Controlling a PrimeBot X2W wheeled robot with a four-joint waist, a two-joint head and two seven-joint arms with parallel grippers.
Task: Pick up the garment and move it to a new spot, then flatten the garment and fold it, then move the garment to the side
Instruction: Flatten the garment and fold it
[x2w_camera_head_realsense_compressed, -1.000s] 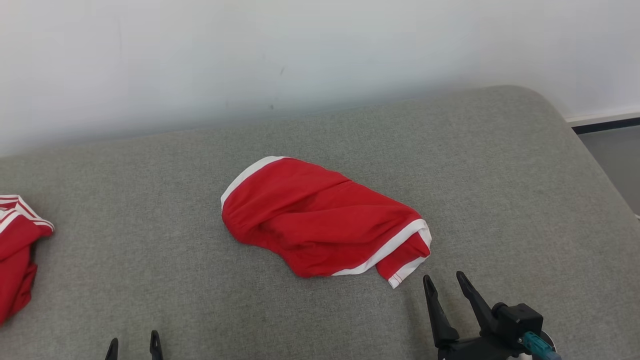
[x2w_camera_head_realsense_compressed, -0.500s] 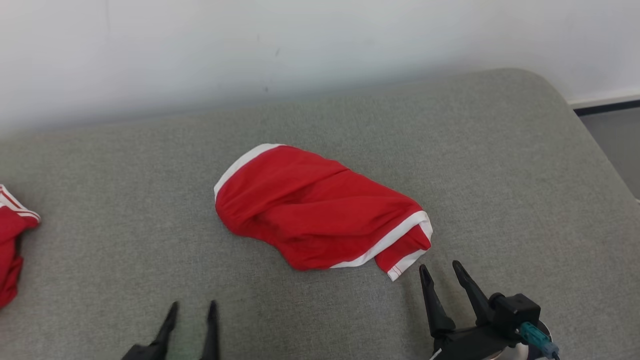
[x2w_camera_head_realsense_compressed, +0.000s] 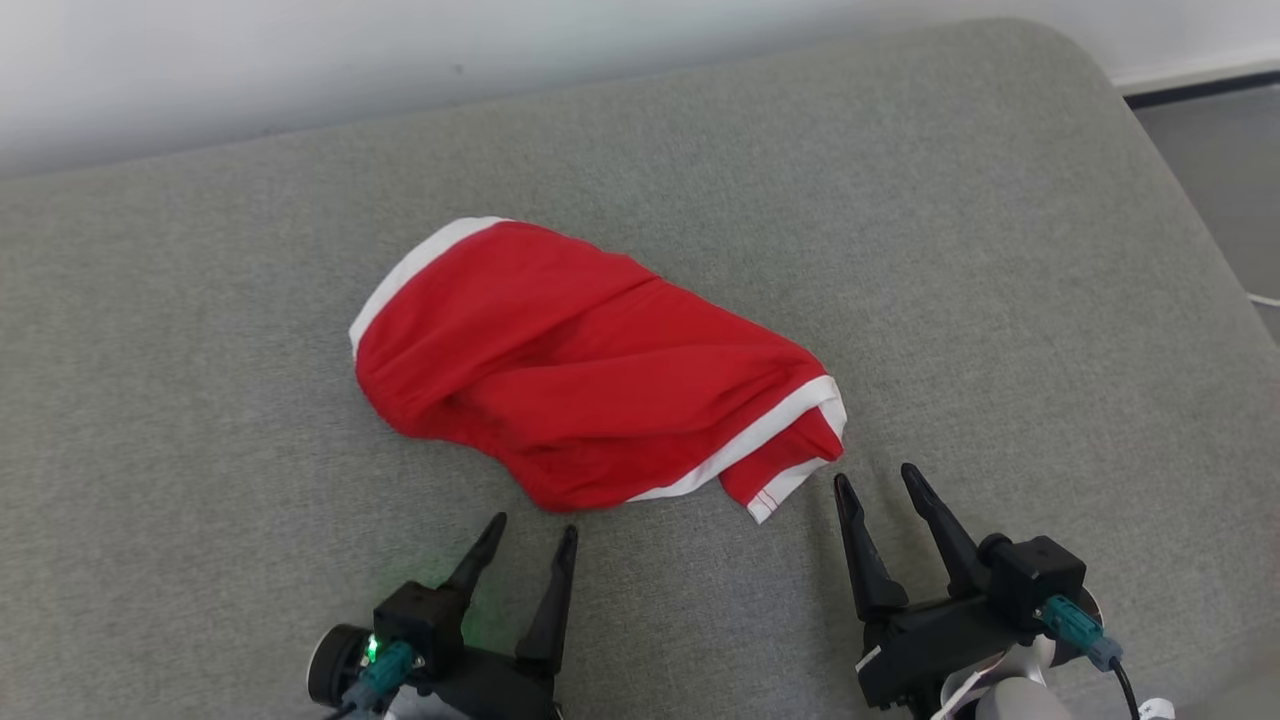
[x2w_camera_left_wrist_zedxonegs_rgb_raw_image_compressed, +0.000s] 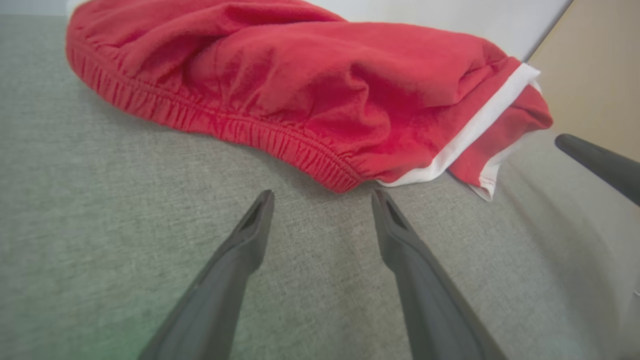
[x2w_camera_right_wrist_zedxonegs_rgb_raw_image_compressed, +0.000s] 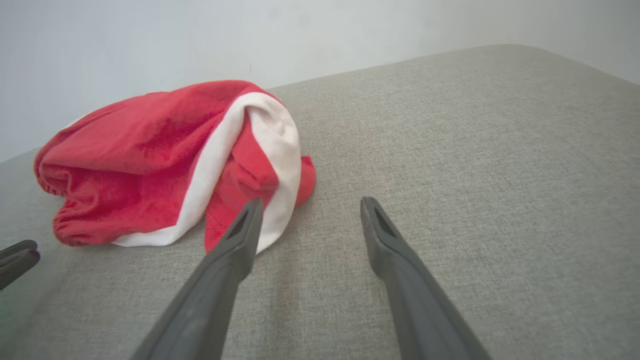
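Hovering low with fingers spread and empty, the left end effector (x2w_camera_head_realsense_compressed: 533, 524) and right end effector (x2w_camera_head_realsense_compressed: 874, 473) stand just before the crumpled red garment (x2w_camera_head_realsense_compressed: 580, 370), mid-way on the grey padded surface (x2w_camera_head_realsense_compressed: 1000, 250). The pick-up seems not yet begun; next, each must pinch a near edge.

No writing, label, brand, number or sign can be read in any of the views.
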